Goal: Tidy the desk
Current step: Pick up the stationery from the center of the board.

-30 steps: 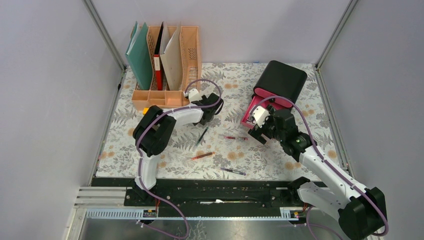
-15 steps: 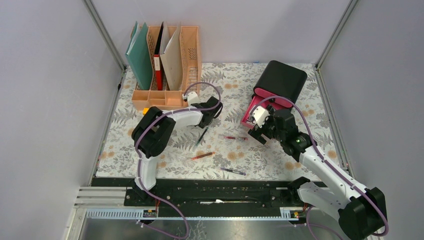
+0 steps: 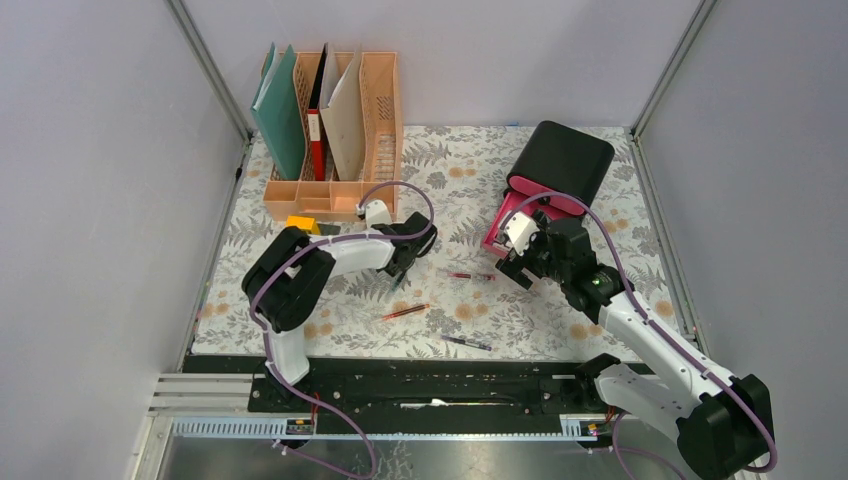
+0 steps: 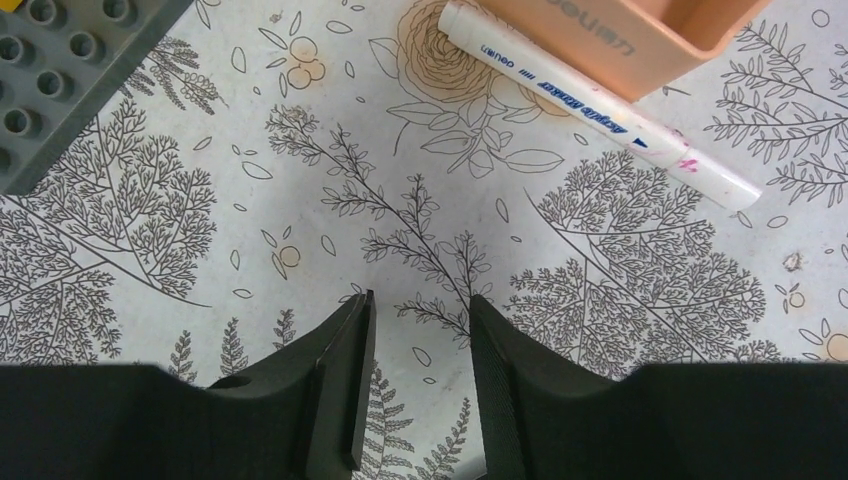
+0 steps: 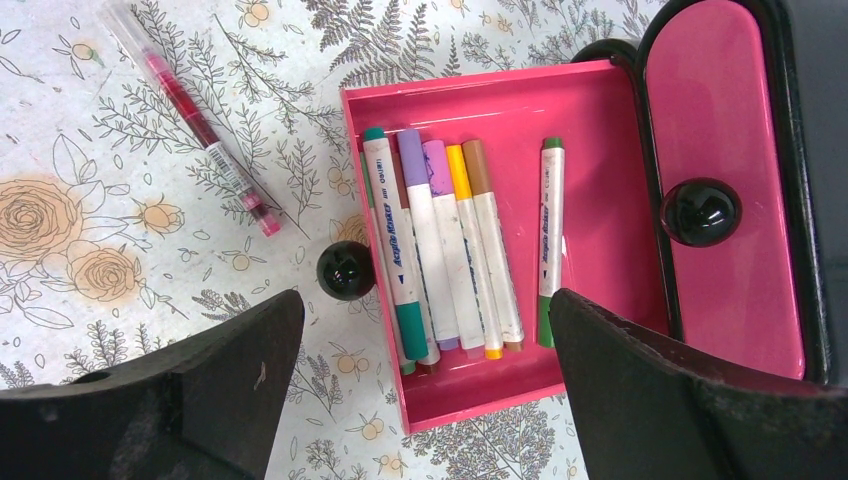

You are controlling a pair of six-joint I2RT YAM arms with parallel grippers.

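The desk (image 3: 560, 180) is a tabletop under leaf-and-flower cloth. My left gripper (image 3: 405, 262) hangs low over the cloth (image 4: 300, 200) in front of the peach file rack (image 3: 335, 120), its jaws a narrow gap apart with nothing between them (image 4: 418, 300). A white marker (image 4: 600, 105) lies against the rack's base (image 4: 620, 25). My right gripper (image 3: 512, 265) stands wide open (image 5: 425, 300) over the pulled-out pink drawer (image 5: 600, 110), which holds several markers (image 5: 440, 240). A red pen (image 5: 195, 115) lies left of the drawer.
A black drawer box (image 3: 560, 155) stands at the back right. Loose pens lie mid-desk: a red one (image 3: 470, 275), an orange-red one (image 3: 405, 311), a dark one (image 3: 467, 343). A yellow block (image 3: 300, 222) sits by the rack, and a grey studded plate (image 4: 60, 70) lies nearby.
My left gripper has moved from the rack's front toward the near side, and its jaws have narrowed. The yellow block is now uncovered. The right arm has not moved.
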